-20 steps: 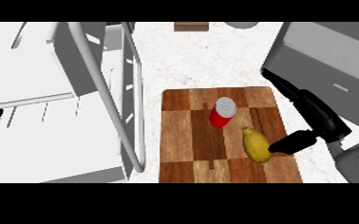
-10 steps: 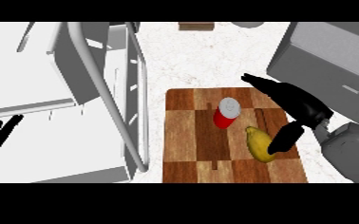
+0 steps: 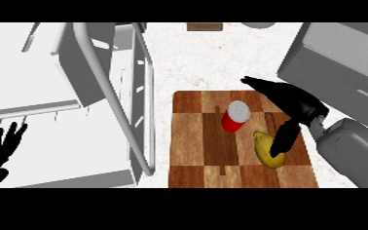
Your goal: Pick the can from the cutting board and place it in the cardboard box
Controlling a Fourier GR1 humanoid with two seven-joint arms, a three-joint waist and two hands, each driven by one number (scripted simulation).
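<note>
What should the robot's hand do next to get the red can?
Probably slide the right hand a little left and close round the can. The can stands upright on the cutting board, not yet held. The open hand sits just right of it, fingers spread above and thumb near the yellow fruit, so it should avoid bumping that.

A red can [image 3: 235,118] with a silver top stands upright on a wooden cutting board [image 3: 197,148]. Just right of it lies a yellow banana [image 3: 263,152]. The right hand [image 3: 291,103] hovers open beside the can, fingers above it, thumb over the banana. The left hand [image 3: 10,143] rests open at the left edge.
</note>
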